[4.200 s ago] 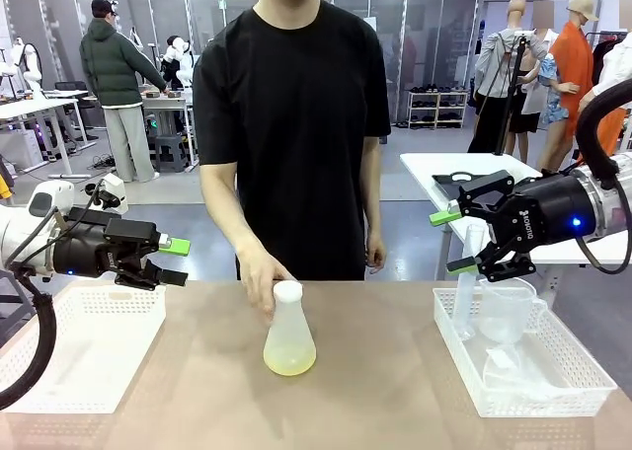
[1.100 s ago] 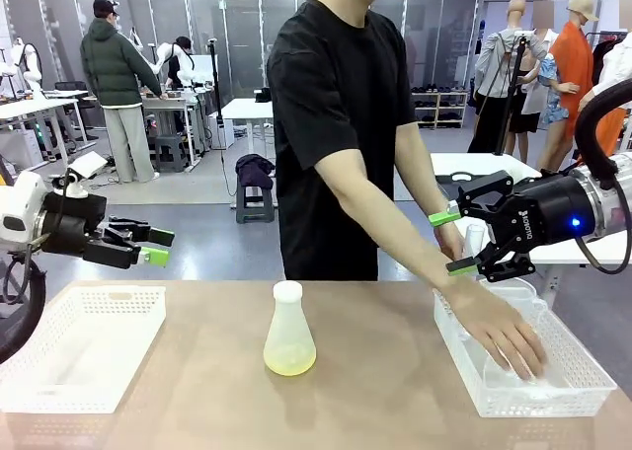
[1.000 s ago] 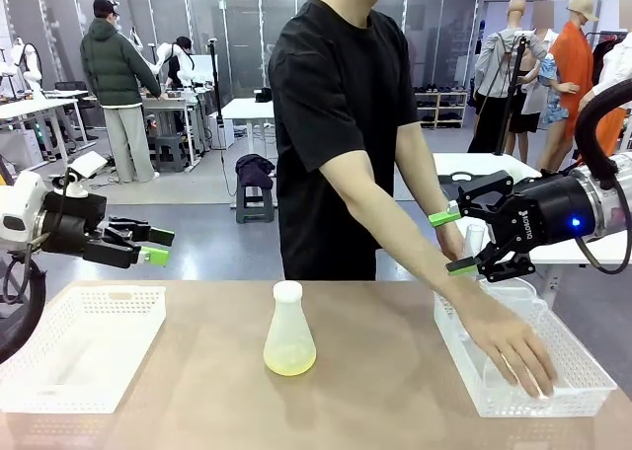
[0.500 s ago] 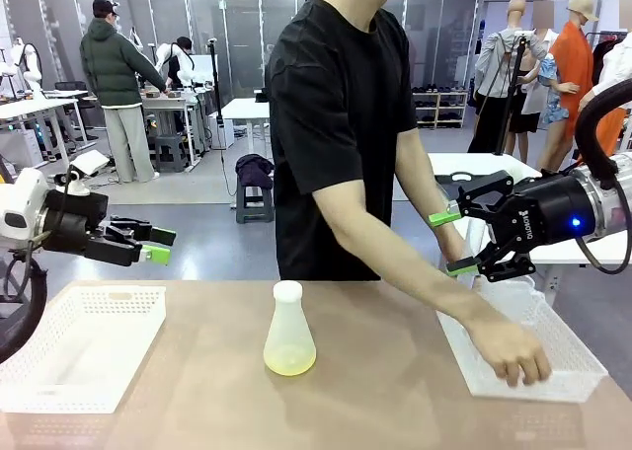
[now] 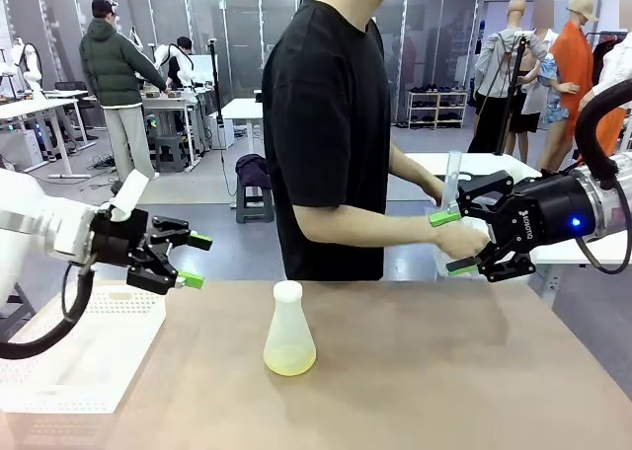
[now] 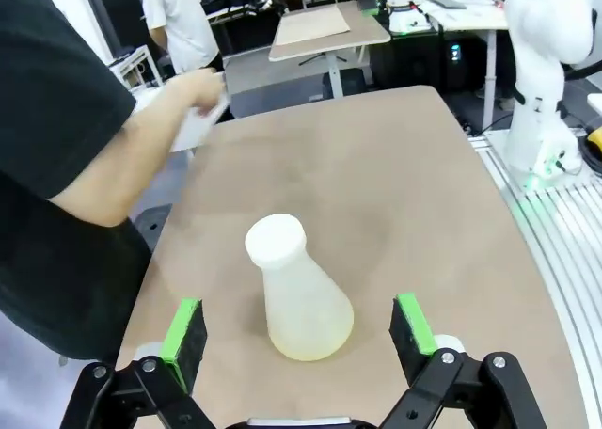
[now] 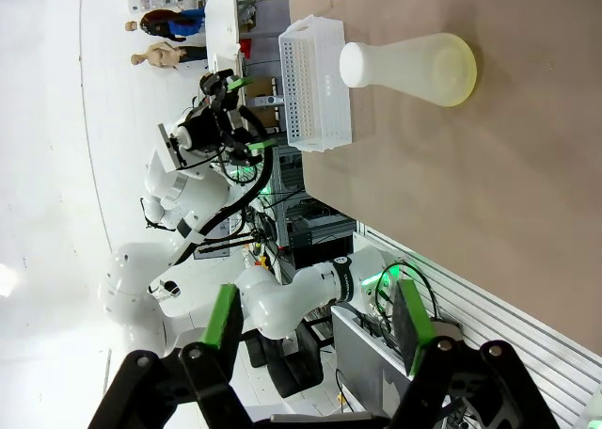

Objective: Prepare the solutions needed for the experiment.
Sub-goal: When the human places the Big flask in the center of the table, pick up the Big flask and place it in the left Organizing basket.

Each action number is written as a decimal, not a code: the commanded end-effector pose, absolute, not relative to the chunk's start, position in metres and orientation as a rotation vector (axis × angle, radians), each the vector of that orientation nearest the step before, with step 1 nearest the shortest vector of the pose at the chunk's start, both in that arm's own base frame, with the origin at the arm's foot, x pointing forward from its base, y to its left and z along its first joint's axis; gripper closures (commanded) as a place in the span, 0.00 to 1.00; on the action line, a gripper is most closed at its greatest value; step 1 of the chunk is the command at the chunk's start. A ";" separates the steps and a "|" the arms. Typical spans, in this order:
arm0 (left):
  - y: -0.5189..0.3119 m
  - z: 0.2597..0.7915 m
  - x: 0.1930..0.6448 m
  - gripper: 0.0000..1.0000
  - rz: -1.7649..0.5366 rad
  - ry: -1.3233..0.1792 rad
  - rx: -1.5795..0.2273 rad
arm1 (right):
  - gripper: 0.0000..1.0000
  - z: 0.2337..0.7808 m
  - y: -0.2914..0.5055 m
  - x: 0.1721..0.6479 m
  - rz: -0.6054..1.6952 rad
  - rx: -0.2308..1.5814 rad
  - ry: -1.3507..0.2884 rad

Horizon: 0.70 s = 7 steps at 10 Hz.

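A translucent white conical flask [image 5: 289, 330] stands upright at the middle of the table, capped in white, with a shallow layer of pale yellow-green solution [image 5: 289, 362] in its base. My left gripper [image 5: 194, 261] hangs open to the flask's left, well above the table. In the left wrist view the flask [image 6: 296, 293] sits just beyond my open left gripper [image 6: 298, 318], in line with the gap. My right gripper [image 5: 454, 242] is open high at the right, with nothing between its fingers [image 7: 224, 318]. The flask [image 7: 410, 65] lies far off in that view.
A white mesh basket [image 5: 84, 343] sits at the table's left end. The person stands at the far side, turned right, with both hands [image 5: 460, 239] by my right gripper, holding the other white basket with a clear tall cylinder [image 5: 452, 180] in it. Their forearm [image 6: 118, 166] reaches over the table's far edge.
The person has lifted the right-hand basket off the table and swung toward the right. My left gripper has moved right and down toward the flask. The right arm has stayed still.
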<state>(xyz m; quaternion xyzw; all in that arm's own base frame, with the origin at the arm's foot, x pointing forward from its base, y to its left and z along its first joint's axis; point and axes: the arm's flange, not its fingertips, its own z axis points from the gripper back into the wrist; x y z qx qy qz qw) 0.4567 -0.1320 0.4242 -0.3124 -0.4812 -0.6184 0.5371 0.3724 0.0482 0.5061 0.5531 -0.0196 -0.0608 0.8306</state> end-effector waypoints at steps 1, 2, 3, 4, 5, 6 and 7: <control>-0.139 0.418 0.467 0.00 -1.421 -1.133 -0.818 | 0.19 0.507 0.049 0.372 -0.121 1.184 -0.042; -0.132 0.424 0.457 0.00 -1.472 -1.145 -0.743 | 0.19 0.507 0.049 0.372 -0.121 1.184 -0.042; -0.132 0.424 0.457 0.00 -1.472 -1.145 -0.743 | 0.19 0.507 0.049 0.372 -0.121 1.184 -0.042; -0.132 0.424 0.457 0.00 -1.472 -1.145 -0.743 | 0.19 0.507 0.049 0.372 -0.121 1.184 -0.042; -0.132 0.424 0.457 0.00 -1.472 -1.145 -0.743 | 0.19 0.507 0.049 0.372 -0.121 1.184 -0.042; -0.134 0.420 0.460 0.00 -1.463 -1.146 -0.759 | 0.19 0.507 0.049 0.372 -0.121 1.184 -0.042; -0.144 0.408 0.470 0.00 -1.501 -1.156 -0.793 | 0.19 0.507 0.049 0.372 -0.121 1.184 -0.042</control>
